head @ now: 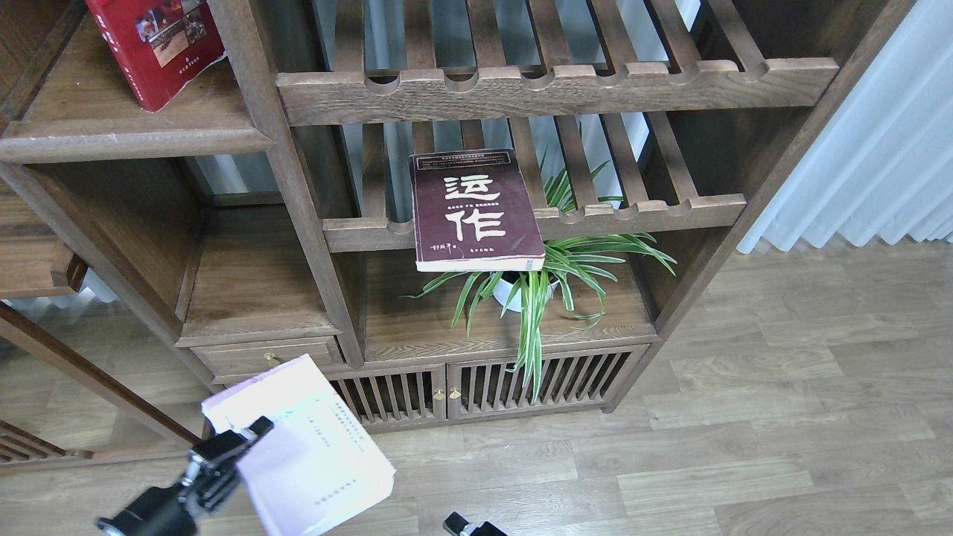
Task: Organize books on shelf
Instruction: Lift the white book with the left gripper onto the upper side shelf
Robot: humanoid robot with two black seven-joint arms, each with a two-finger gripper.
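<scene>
My left gripper [240, 445] is shut on the left edge of the pale white-lavender book [309, 447] and holds it tilted in the air, low in front of the cabinet's small drawer. The dark maroon book [475, 211] with big white characters lies flat on a slatted rack and overhangs its front rail. The bright red book [158, 46] leans on the solid plank shelf [126, 138] at the upper left. Only a small tip of my right gripper [465, 527] shows at the bottom edge, apart from the pale book.
A second solid plank [253, 325] sits lower left above a small drawer [268, 357]. A potted spider plant [537, 286] stands under the maroon book. Slatted doors [447, 391] close the cabinet base. A white curtain [878, 164] hangs at the right, over wood floor.
</scene>
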